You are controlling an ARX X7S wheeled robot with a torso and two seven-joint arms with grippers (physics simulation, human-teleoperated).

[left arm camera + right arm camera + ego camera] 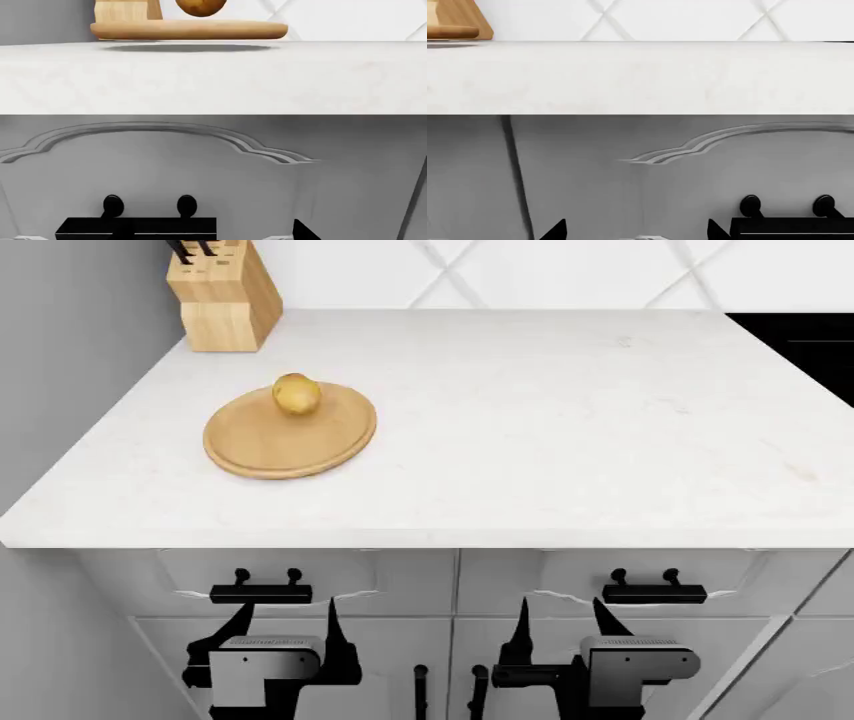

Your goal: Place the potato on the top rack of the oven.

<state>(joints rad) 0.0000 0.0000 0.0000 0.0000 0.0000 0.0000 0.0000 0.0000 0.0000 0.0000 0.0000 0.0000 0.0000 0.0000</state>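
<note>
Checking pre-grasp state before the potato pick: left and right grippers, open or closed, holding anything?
Left gripper: open, empty, low in front of the cabinet.
Right gripper: open, empty, also below the counter edge.

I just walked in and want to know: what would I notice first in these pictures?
Probably the little yellow potato, sitting on the back edge of a round wooden board at the left of the white counter. Behind it, in the left corner, stands a wooden knife block. Down in front of the cabinets hang the left gripper and right gripper, both open and empty.
</note>
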